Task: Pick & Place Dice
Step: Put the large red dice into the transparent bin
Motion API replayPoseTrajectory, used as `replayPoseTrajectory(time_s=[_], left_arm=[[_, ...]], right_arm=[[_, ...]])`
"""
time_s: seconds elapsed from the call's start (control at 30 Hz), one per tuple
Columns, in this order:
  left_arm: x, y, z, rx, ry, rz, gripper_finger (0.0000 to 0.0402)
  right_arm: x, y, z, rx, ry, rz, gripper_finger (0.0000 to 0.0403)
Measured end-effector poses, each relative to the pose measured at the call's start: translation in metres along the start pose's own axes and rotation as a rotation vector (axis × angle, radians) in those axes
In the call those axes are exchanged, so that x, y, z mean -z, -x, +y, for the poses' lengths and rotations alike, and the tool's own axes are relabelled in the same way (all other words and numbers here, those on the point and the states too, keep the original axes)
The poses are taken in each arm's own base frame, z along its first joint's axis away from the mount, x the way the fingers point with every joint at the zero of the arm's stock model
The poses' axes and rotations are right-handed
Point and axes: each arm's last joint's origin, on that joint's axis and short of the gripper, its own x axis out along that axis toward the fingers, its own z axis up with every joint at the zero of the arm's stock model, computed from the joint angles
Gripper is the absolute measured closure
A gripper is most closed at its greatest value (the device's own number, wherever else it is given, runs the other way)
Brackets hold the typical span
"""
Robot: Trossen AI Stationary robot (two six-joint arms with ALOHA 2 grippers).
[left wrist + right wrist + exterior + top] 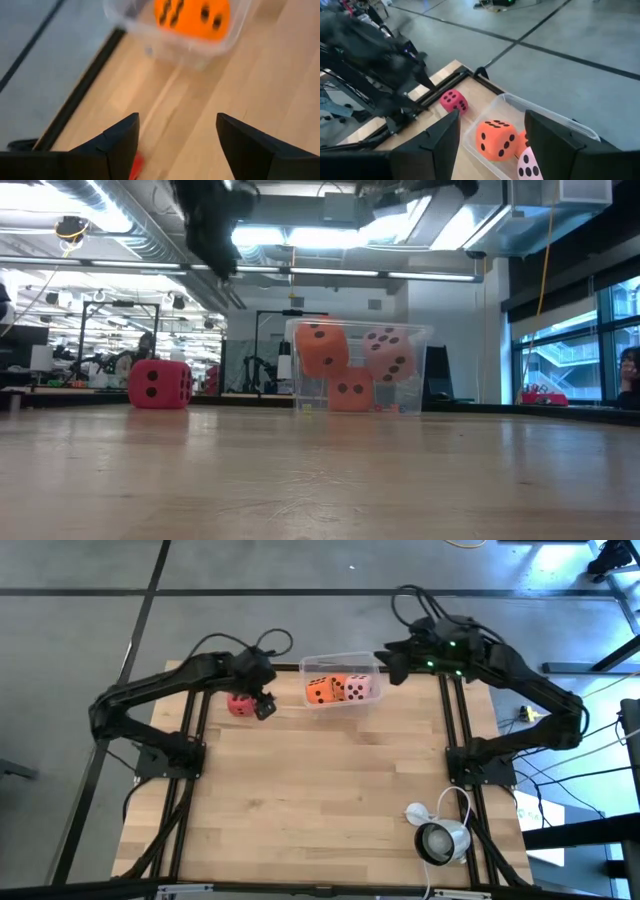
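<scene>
A clear plastic box (340, 662) stands at the table's far edge. In it are two orange dice (322, 348) (350, 393), one lying on the other, and a pale pink die (389, 353). A red die (240, 704) rests on the bare wood left of the box. My left gripper (265, 705) hangs open just right of and above the red die, of which only a red sliver (137, 165) shows by one finger. My right gripper (388, 662) is open, raised beside the box's right end, with nothing between its fingers (440, 135).
A white and grey round device (440, 838) with a white cable lies near the table's front right. Black frame rails (455, 710) run along both sides of the table. Bare wood (320, 790) fills the middle and near part.
</scene>
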Motion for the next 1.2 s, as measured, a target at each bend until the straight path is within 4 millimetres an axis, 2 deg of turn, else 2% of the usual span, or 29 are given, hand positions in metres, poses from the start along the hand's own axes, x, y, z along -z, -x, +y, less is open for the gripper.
replayPoseTrajectory(time_s=[0.13, 0.3, 0.4, 0.67, 0.8, 0.9, 1.0, 1.2], left_arm=[[0.004, -0.028, 0.002, -0.086, -0.087, 0.186, 0.0122], [0.015, -0.053, 0.008, -0.297, -0.202, 0.434, 0.0114], [0.020, -0.065, 0.011, -0.345, -0.230, 0.540, 0.0115], [0.024, -0.091, 0.013, -0.343, -0.222, 0.627, 0.0115], [0.046, -0.101, 0.021, -0.335, -0.091, 0.625, 0.0114], [0.069, -0.099, 0.029, -0.328, 0.005, 0.602, 0.0115], [0.086, -0.088, 0.032, -0.328, 0.051, 0.582, 0.0115], [0.090, -0.055, 0.027, -0.302, 0.000, 0.440, 0.0115]], right_arm=[[0.002, 0.012, 0.004, 0.007, 0.005, -0.015, 0.0182], [0.007, 0.013, 0.004, 0.055, 0.024, 0.008, 0.0182], [0.008, 0.011, 0.004, 0.072, 0.028, 0.015, 0.0182], [0.008, 0.011, 0.004, 0.082, 0.029, 0.014, 0.0182], [0.008, 0.010, 0.004, 0.084, 0.030, 0.018, 0.0182], [0.009, 0.011, 0.004, 0.088, 0.033, 0.027, 0.0182], [0.011, 0.011, 0.005, 0.086, 0.037, 0.036, 0.0182], [0.011, 0.011, 0.005, 0.082, 0.035, 0.037, 0.0182]])
